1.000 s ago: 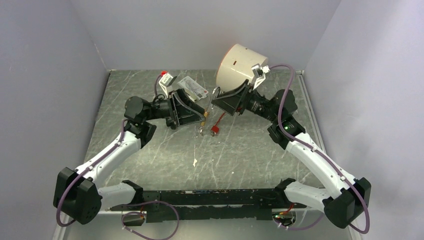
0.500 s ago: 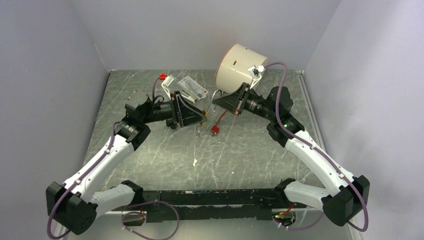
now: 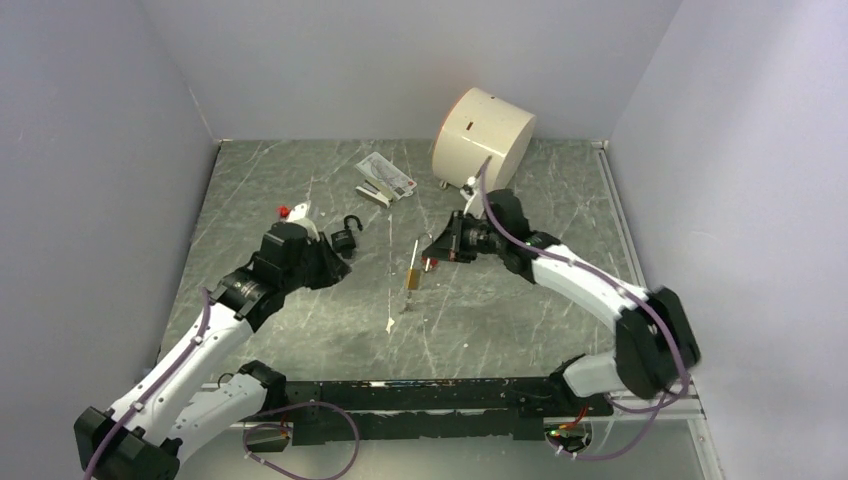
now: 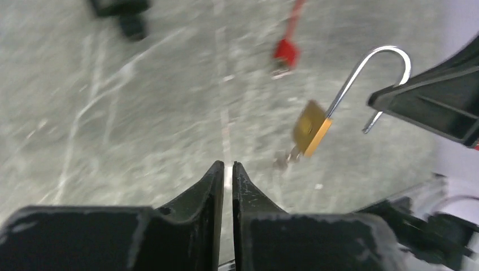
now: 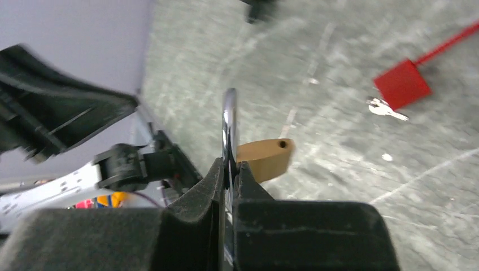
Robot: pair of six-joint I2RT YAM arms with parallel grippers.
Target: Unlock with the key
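We see a brass-gold padlock with a silver shackle, a red tag, a black padlock, a cream cylinder edged orange, and a grey surface veined white.

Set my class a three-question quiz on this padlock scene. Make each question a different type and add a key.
1. Multiple choice: what does the right gripper hold?
A) the shackle of the brass padlock
B) the red tag
C) the white cylinder

2. True or false: the left gripper is holding the key.

3. Fill in the blank: the brass padlock's shackle is ____ (open or locked).

Key
1. A
2. False. The left gripper is shut on nothing, and the key hangs under the brass padlock.
3. open
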